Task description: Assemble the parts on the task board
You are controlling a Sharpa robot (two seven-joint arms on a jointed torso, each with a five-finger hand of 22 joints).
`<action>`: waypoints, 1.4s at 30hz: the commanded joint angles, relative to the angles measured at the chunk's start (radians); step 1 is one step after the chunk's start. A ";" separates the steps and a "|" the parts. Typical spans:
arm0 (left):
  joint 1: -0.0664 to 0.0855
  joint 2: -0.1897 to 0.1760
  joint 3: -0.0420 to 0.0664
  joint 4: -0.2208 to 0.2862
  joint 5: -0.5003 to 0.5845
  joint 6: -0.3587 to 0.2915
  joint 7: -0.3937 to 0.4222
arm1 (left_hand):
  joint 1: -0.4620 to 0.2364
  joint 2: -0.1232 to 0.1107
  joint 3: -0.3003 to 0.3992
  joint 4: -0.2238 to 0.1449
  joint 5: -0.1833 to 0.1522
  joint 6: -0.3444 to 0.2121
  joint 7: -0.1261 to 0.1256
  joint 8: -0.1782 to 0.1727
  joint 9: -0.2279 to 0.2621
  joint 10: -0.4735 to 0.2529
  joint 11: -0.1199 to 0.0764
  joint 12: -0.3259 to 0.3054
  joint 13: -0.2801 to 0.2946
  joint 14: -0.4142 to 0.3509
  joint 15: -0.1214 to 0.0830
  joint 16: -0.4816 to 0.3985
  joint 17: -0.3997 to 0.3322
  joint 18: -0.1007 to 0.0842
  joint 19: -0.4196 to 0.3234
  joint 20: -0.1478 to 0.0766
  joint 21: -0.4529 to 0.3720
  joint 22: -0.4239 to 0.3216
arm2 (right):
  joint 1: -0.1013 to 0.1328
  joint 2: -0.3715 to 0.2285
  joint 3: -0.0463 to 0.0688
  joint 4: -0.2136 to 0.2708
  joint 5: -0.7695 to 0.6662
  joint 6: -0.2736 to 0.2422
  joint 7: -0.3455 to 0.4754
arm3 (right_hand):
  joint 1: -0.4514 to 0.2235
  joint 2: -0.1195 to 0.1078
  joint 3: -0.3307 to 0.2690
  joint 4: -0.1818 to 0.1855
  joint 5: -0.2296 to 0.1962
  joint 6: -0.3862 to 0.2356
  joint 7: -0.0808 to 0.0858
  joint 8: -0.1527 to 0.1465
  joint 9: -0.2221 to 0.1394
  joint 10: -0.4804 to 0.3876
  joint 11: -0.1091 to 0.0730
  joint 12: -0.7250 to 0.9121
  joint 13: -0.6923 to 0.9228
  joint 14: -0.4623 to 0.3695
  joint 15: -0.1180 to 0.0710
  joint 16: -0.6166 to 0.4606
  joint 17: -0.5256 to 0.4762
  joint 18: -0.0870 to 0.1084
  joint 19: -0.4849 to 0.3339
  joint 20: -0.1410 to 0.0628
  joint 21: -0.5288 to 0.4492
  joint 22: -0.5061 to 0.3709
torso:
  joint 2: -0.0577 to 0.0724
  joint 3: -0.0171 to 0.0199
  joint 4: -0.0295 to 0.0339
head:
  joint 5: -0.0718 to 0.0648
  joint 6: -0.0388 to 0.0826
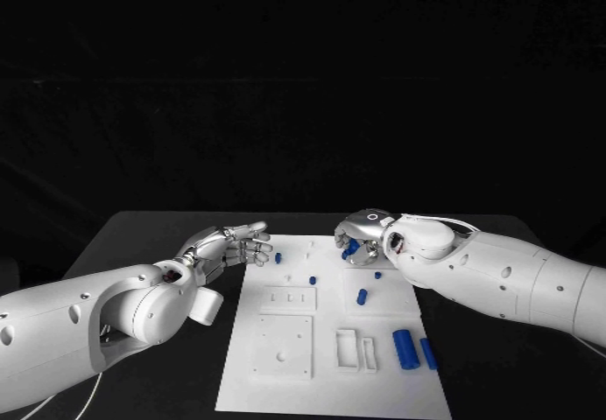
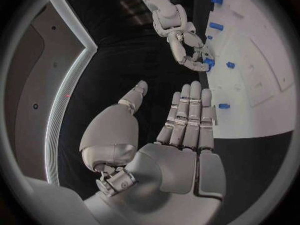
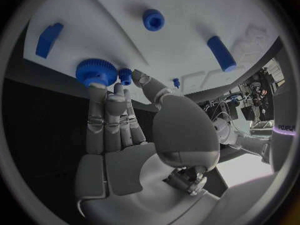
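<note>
The white task board (image 1: 331,367) lies flat in the lower middle of the head view, its long axis running from the bottom of the frame up toward the centre, on a black worktop (image 1: 139,236) with darkness behind it. At the board's lower right lie two blue cylinders, a thick one (image 1: 405,348) and a thinner one (image 1: 428,353) just beside it, both with their long axes running up and down the frame, parallel to the board's long side. A shorter blue peg (image 1: 362,297) lies near the centre of the board, tilted only a little from the same direction, and three small blue pieces (image 1: 312,280) stand apart in the upper part of the board. White raised blocks (image 1: 285,346) sit on the board's lower left. The left robot hand (image 1: 231,246) hangs at the board's upper left edge, released, its fingers (image 2: 189,116) straight and side by side, the thumb set apart, holding nothing. The right robot hand (image 1: 362,236) is over the board's upper right corner, fingers curled downward around a blue gear (image 1: 350,249). In the right wrist view the toothed blue gear (image 3: 96,72) sits at the fingertips (image 3: 95,92) with a smaller blue gear (image 3: 125,76) just beside it near the thumb; whether the hand actually grips either piece I cannot tell.
</note>
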 commanded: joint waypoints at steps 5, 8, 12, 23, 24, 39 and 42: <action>0.002 0.002 0.001 -0.012 0.004 0.032 -0.006 | 0.004 0.007 -0.001 -0.009 0.005 0.007 -0.002 -0.005 0.002 0.004 0.000 -0.004 -0.002 -0.003 -0.004 -0.007 0.001 0.015 0.001 -0.006 -0.004 -0.002 | 0.000 -0.002 0.000 0.003 -0.043 0.000 -0.012 | 0.000 -0.020 0.015 -0.001 -0.004 0.013 0.001 -0.006 0.002 0.005 0.005 -0.006 0.003 -0.015 0.006 0.005 -0.005 0.037 0.007 -0.010 0.007 0.022 | 0.009 0.0008 -0.0039 | 0.011 0.003; 0.002 0.002 0.001 -0.020 0.004 0.034 -0.008 | 0.009 0.008 -0.001 -0.016 0.005 0.007 -0.002 -0.007 0.002 0.004 0.000 -0.005 -0.002 -0.003 -0.004 -0.008 0.001 0.015 0.001 -0.006 -0.005 -0.002 | 0.000 -0.004 0.000 0.004 -0.044 0.001 -0.013 | -0.001 -0.022 0.022 0.000 -0.006 0.015 0.001 -0.007 0.003 0.007 0.004 -0.005 0.004 -0.016 0.005 0.006 -0.008 0.037 0.007 -0.009 0.008 0.021 | 0.011 0.0003 -0.0024 | 0.009 0.002; 0.002 0.001 0.001 -0.023 0.004 0.036 -0.010 | 0.010 0.009 -0.001 -0.016 0.005 0.007 -0.002 -0.007 0.002 0.004 0.000 -0.005 -0.002 -0.003 -0.004 -0.008 0.001 0.015 0.001 -0.006 -0.005 -0.002 | 0.000 -0.004 0.000 0.004 -0.044 0.001 -0.011 | -0.003 -0.023 0.030 0.000 -0.008 0.019 0.001 -0.007 0.004 0.012 0.003 -0.003 0.006 -0.015 0.004 0.008 -0.011 0.037 0.007 -0.008 0.010 0.021 | 0.013 0.0002 -0.0029 | 0.009 0.004; 0.002 0.003 0.001 -0.024 0.004 0.041 -0.016 | 0.010 0.011 -0.002 -0.017 0.005 0.008 -0.001 -0.007 0.003 0.004 0.000 -0.005 -0.002 -0.003 -0.004 -0.008 0.001 0.014 0.001 -0.006 -0.005 -0.003 | 0.000 -0.006 0.000 0.018 -0.043 0.016 -0.008 | -0.024 -0.017 0.052 0.000 -0.033 0.055 -0.013 0.005 0.016 0.063 -0.017 0.017 0.035 -0.016 -0.015 0.019 -0.021 0.037 0.014 -0.007 0.029 0.023 | 0.019 -0.0005 -0.0055 | 0.007 0.008; 0.002 0.002 0.001 -0.024 0.004 0.041 -0.016 | 0.010 0.011 -0.002 -0.018 0.005 0.008 -0.001 -0.007 0.003 0.004 0.000 -0.005 -0.002 -0.003 -0.004 -0.008 0.002 0.014 0.001 -0.006 -0.005 -0.003 | 0.000 -0.006 0.000 0.020 -0.043 0.019 -0.008 | -0.029 -0.014 0.054 0.001 -0.038 0.060 -0.016 0.007 0.018 0.068 -0.019 0.019 0.039 -0.016 -0.018 0.020 -0.022 0.037 0.014 -0.008 0.032 0.023 | 0.020 -0.0006 -0.0052 | 0.007 0.008; 0.002 0.001 0.001 -0.025 0.004 0.043 -0.022 | 0.019 0.017 -0.002 -0.028 0.005 0.008 -0.001 -0.009 0.004 0.004 0.000 -0.007 -0.003 -0.003 -0.004 -0.009 0.002 0.014 0.002 -0.006 -0.005 -0.003 | 0.000 -0.005 0.000 0.032 -0.044 0.044 -0.014 | -0.073 -0.006 0.118 0.004 -0.101 0.115 -0.038 0.018 0.044 0.117 -0.045 0.041 0.117 -0.022 -0.042 0.031 -0.039 0.037 0.006 -0.023 0.060 0.022 | 0.025 -0.0013 -0.0053 | 0.008 0.009; 0.002 0.002 0.001 -0.027 0.004 0.045 -0.024 | 0.020 0.018 -0.002 -0.029 0.005 0.008 -0.001 -0.010 0.004 0.004 0.000 -0.007 -0.003 -0.003 -0.004 -0.009 0.002 0.014 0.002 -0.006 -0.005 -0.003 | 0.000 -0.003 0.000 0.034 -0.043 0.038 -0.016 | -0.082 -0.007 0.140 0.007 -0.114 0.117 -0.039 0.015 0.049 0.115 -0.045 0.038 0.132 -0.022 -0.043 0.033 -0.043 0.037 0.005 -0.023 0.065 0.021 | 0.026 -0.0011 -0.0050 | 0.007 0.010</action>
